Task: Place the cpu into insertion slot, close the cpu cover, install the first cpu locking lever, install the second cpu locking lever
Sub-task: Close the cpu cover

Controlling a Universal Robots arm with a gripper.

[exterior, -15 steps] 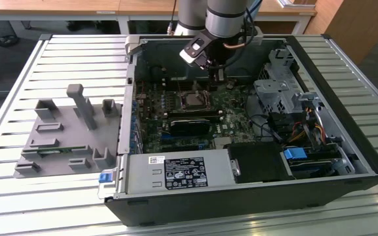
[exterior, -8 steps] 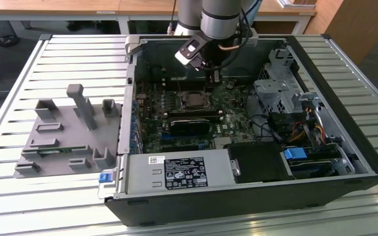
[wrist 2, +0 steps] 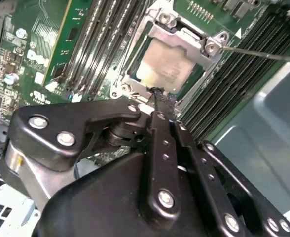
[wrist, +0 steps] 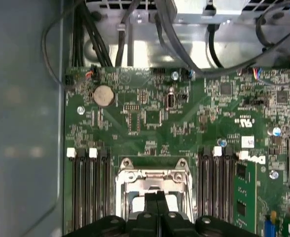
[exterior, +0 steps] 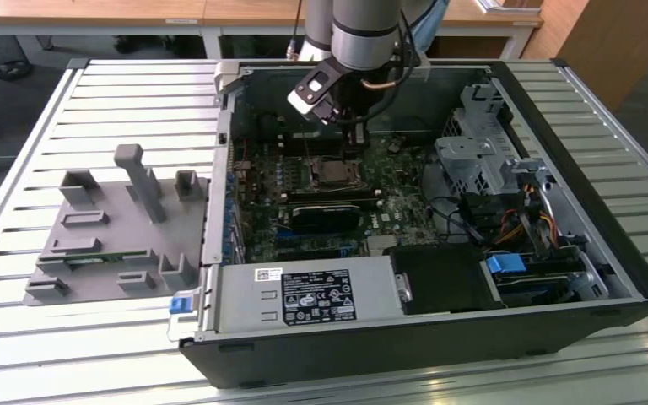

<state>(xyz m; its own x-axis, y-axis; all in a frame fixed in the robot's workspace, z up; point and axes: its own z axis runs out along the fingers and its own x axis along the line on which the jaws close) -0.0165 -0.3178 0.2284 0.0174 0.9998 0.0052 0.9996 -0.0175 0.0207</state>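
The gripper (wrist 2: 157, 95) has its jaws pressed together, holding nothing, with the tips at the edge of the cpu cover (wrist 2: 182, 37). The cover lies flat over the insertion slot (wrist 2: 126, 79). The cpu (wrist 2: 162, 66) sits inside, face up and level. A thin lever rod (wrist 2: 263, 53) juts from the cover's corner. Around them is the motherboard (exterior: 403, 215) in the open computer case (exterior: 414, 337).
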